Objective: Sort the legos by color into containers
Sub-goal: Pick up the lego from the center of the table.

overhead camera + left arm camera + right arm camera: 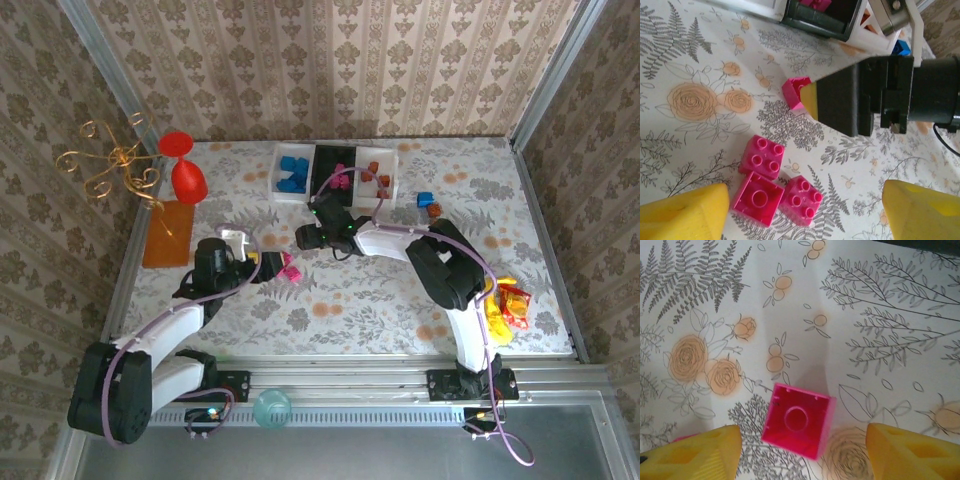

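The lone pink brick lies hollow side up on the flowered tabletop. It sits between the yellow fingers of my right hand, which stand apart with a gap on either side of it in that wrist's view. From my left wrist the same brick looks close against one right finger; I cannot tell whether they touch.

A cluster of three pink bricks sits there, two studs up and one hollow side up, the three touching one another. My left hand is spread around them, its fingers well apart.

At the far edge of the tabletop three bins stand side by side:
- A left white bin holds blue bricks.
- A black bin in the middle holds pink pieces.
- A right white bin holds orange-brown bricks.

Just right of the bins, a loose blue brick and a loose brown brick lie near each other.

Off to the left, a red goblet stands just behind an orange mat.
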Motion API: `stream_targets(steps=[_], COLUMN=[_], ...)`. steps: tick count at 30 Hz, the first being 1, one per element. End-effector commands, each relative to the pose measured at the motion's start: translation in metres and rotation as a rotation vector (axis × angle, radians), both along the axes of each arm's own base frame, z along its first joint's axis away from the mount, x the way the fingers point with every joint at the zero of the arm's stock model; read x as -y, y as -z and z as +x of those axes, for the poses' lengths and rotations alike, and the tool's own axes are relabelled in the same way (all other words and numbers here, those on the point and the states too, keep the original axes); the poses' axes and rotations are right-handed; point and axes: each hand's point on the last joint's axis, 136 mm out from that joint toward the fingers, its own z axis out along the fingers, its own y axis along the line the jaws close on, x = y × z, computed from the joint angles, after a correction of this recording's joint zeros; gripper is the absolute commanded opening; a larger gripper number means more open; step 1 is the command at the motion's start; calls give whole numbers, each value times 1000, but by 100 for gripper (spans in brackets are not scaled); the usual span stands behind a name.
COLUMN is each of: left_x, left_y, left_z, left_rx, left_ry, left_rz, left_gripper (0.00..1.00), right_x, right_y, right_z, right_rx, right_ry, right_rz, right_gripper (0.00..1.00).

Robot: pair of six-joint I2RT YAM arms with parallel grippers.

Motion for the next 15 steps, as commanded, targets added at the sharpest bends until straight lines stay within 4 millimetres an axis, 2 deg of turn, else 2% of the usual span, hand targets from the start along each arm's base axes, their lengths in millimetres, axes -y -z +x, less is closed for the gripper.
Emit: stream_targets(steps=[1, 7, 10, 15], left_x=[0, 1, 1, 1], left_y=[-10, -6, -5, -7], left_z=[1, 3, 3, 3], left_rx=[34, 18, 17, 22], left_ry=[22, 23, 21, 18], left_rz=[15, 15, 12, 8], left_gripper=[82, 81, 81, 81], right_x=[-6, -10, -6, 0], right_y=[-1, 13, 19, 12], right_z=[10, 8, 8, 7], right_rx=[30, 14, 18, 44], right_ry=[29, 21, 27, 24], right_rz=[-6, -40, -72, -92], right_gripper=[65, 58, 52, 39])
